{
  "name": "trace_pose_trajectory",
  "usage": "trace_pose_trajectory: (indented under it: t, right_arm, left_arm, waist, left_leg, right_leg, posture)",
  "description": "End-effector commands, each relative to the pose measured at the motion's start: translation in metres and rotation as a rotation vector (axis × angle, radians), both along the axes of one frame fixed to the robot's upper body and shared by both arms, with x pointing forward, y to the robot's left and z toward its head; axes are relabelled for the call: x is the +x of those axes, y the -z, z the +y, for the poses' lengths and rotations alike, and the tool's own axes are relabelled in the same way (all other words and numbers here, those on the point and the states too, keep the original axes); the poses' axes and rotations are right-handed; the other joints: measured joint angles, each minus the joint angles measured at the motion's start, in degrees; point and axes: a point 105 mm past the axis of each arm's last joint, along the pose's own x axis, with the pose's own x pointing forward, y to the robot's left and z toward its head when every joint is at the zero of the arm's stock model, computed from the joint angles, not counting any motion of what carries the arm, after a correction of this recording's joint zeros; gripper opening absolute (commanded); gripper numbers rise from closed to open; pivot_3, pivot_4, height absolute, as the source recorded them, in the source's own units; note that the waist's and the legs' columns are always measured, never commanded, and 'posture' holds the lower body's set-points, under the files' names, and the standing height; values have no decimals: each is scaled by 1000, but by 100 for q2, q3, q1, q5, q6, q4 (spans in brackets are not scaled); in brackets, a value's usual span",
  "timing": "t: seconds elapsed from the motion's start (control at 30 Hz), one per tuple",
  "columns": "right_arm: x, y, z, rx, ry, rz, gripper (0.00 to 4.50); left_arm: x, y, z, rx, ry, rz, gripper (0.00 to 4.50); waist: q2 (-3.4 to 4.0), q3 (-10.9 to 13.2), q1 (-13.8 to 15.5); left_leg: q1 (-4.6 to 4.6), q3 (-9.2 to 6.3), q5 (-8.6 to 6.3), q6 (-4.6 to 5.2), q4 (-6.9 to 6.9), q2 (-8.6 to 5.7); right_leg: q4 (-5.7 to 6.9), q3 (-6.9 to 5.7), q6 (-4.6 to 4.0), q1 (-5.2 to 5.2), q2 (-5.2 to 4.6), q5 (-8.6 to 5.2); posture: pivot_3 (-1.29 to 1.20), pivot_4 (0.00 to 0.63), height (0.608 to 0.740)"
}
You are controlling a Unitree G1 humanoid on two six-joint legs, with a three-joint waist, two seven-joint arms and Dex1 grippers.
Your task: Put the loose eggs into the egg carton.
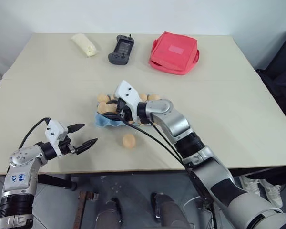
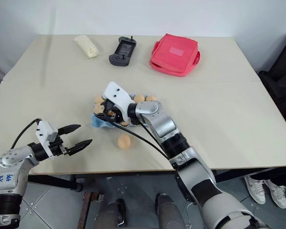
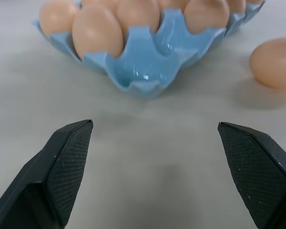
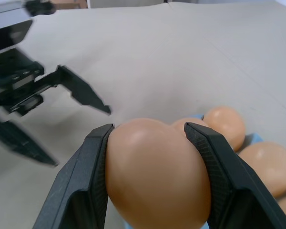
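Beige table (image 1: 238, 119) under a pale wall carries a light blue egg carton (image 1: 105, 121) near its middle, a lidless tray with eggs already sitting in several cups and one corner cup, on the side nearest the left gripper, bare and glossy in the left wrist view. One loose egg (image 1: 128, 140) lies on the tabletop just in front of the carton, close to the table's near edge and apart from the tray. Directly above the carton's left end hangs the right gripper (image 4: 150, 131), its two black fingers closed snugly on either side of a tan egg (image 4: 155, 176), which bulges between the pads while filled cups show beneath it. To the left, near the table's front edge, the left gripper (image 1: 82, 136) hovers low over bare tabletop, pointed toward the carton with its fingers spread wide and nothing between them. Along the far edge sit three other things, well apart from the carton: a cream-coloured wrapped bundle (image 1: 84, 44) at the left, a dark handheld controller (image 1: 121, 49) with a short antenna beside it, and a red pouch (image 1: 174, 52) to the right.
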Motion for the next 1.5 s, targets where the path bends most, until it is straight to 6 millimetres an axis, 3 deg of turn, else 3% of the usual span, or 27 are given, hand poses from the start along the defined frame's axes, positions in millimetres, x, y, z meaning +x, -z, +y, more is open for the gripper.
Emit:
trace_pose_trajectory:
  t: [0.03, 0.2, 0.3, 0.4, 0.73, 0.87, 0.97, 1.1, 1.3, 1.5]
  right_arm:
    - [-7, -7, 12, 21, -44, -20, 2751]
    - [-9, -9, 8, 31, -59, -29, 4391]
    - [-4, -20, -20, 56, -36, -68, 4452]
    - [-9, -21, -62, 74, -36, -106, 4452]
    - [-50, 25, -200, 96, 61, -119, 4452]
    - [-65, 41, -237, 69, 111, -87, 4452]
    - [-72, 47, -251, 51, 129, -61, 4452]
    - [-69, 41, -254, 76, 151, -63, 4452]
    - [-63, 37, -248, 92, 179, -103, 4452]
    - [-68, 38, -239, 103, 168, -99, 4452]
  left_arm:
    - [0, -13, -3, -8, 5, -60, 4500]
    - [3, -15, -5, -10, 8, -66, 4500]
    - [3, -17, -8, -5, 23, -70, 4500]
    - [1, -18, -12, 14, 57, -70, 4500]
    - [-2, -22, -27, 93, 189, -53, 4500]
    - [-5, -22, -31, 93, 227, -28, 4500]
    - [-8, -18, -28, 113, 256, 8, 4500]
    - [-12, -17, -33, 105, 301, 30, 4500]
    - [-16, -15, -79, 40, 371, -20, 4500]
    - [-12, 6, -116, -6, 356, -24, 4500]
  waist:
    - [-1, 0, 1]
    - [-1, -1, -1]
    - [-1, -1, 3]
    - [-2, -1, 77]
    - [-6, -3, 184]
    - [-6, -3, 147]
    - [-6, -2, 132]
    - [-6, -2, 130]
    - [-6, -3, 163]
    - [-6, -3, 183]
  left_leg:
    - [0, 1, -1, 0, 0, 2]
    - [-5, 3, -4, -4, 0, 6]
    - [-5, 2, -5, -6, 0, 10]
    - [-15, 0, -6, -7, 0, 6]
    - [-19, 35, -8, 29, 9, 8]
    - [0, 46, -9, 30, 15, 8]
    - [50, 52, -24, 7, 16, 9]
    - [54, 52, -20, 14, 29, 5]
    - [49, 59, -17, 34, 45, -9]
    - [45, 59, -19, 41, 50, -11]
  right_leg:
    - [0, -18, 0, 0, -1, 0]
    - [2, -36, 0, -8, -6, 0]
    - [3, -37, 0, -10, -7, 0]
    - [1, -59, 0, -15, -7, 0]
    - [-2, -73, 0, -36, -3, -1]
    - [-1, -57, 6, -23, 0, 3]
    - [-4, -45, -6, 19, 2, -4]
    - [-4, -28, -56, 24, -1, -22]
    - [-13, -19, -52, 32, -19, -10]
    - [-12, -13, -47, 31, -13, -8]
  posture:
    - [0, 150, 740]
    - [0, 150, 740]
    - [0, 150, 740]
    - [0, 150, 740]
    - [0, 150, 740]
    - [0, 150, 740]
    - [0, 150, 740]
    - [0, 150, 740]
    - [0, 150, 740]
    - [0, 150, 740]
